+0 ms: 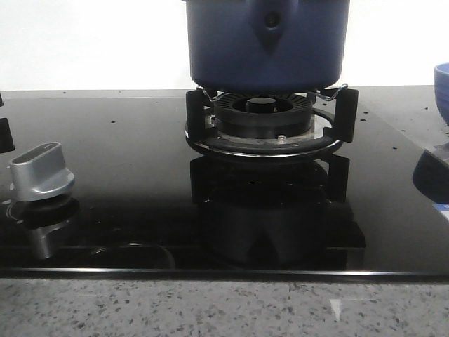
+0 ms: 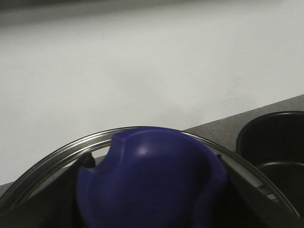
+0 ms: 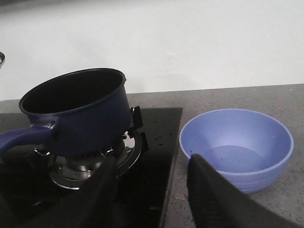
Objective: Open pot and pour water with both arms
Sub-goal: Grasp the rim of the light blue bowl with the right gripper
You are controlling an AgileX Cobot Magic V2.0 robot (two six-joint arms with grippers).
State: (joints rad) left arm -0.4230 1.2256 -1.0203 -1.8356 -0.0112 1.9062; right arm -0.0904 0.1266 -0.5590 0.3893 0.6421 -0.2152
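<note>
- The pot (image 1: 266, 42) sits on the burner grate (image 1: 270, 116) of the black glass hob (image 1: 112, 175), its handle bracket facing the front camera. In my right wrist view its mouth is open and dark: no lid on it, so I judge the opening step done.
- My left tool (image 2: 152, 209) has the lid (image 2: 42, 166) with it. The big blue knob (image 2: 147, 180) fills the lower part of that wrist view, with the steel rim curving around behind it. The fingers are dark shapes close on either side of the knob, so I read the tool as closed on the knob and carrying the lid, though the contact itself is blurred.
- Off to one side of that view a dark round vessel (image 2: 273, 152) shows in front of the grey worktop (image 2: 213, 128); I take it for the pot but cannot be sure.
- My right tool (image 3: 152, 190) is parted wide with nothing between its fingers. It hangs over the edge of the hob, between the pot and the lighter blue bowl (image 3: 236, 147).
- The bowl stands on the worktop just beside the hob. Its bottom shows a paler disc, which may be water or only the base; I cannot tell.
- Left to do, by my judgement: take the pot's long handle (image 3: 21, 137) with the right tool, lift, and tip it over the bowl. Pouring has not begun.
</note>
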